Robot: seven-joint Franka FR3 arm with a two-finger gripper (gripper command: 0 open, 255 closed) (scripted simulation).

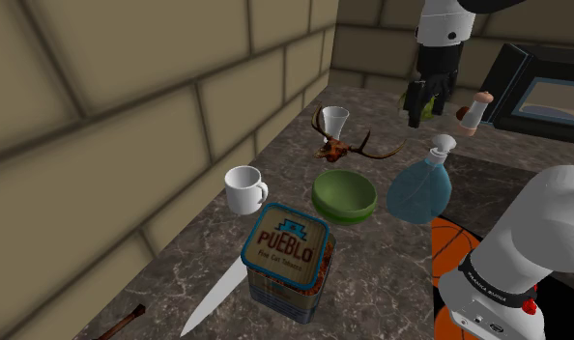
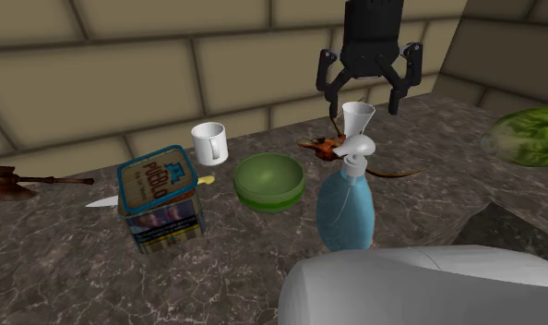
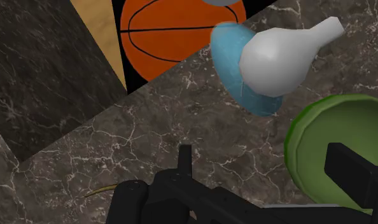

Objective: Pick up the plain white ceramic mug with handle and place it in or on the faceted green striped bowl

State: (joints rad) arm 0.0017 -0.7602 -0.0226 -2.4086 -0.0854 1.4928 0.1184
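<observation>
The gripper (image 2: pixel 369 92) hangs high over the back of the marble counter (image 1: pixel 372 275), its two black fingers spread wide and clasping nothing; empty-handed, then. Right below it in the second exterior view stands a small white flared cup (image 2: pixel 358 118), and an antlered skull (image 1: pixel 345 148) lies just beside that cup.

Now the white mug (image 1: pixel 243 189); it sits upright on the counter close to the block wall (image 1: pixel 130 126), well apart from the gripper, with its handle turned toward the green bowl (image 1: pixel 344 195). The bowl rests open side up near the mug, on the shoulder view's right of it; the two do not touch.

A Pueblo tin (image 1: pixel 287 256) stands in front of the mug, near both mug and bowl; a knife (image 1: pixel 215 295) lies flat with its blade pointing out from beside the tin. On the bowl's far side from the mug a blue spray bottle (image 1: pixel 420 184) stands upright with a white head.

Down the wrist view, the bowl's green rim shows by one finger; the spray bottle lies past it; an orange basketball (image 3: pixel 181 28) sits beyond the counter's edge. A wooden gavel (image 2: pixel 14 178) lies at the second exterior view's far left.
</observation>
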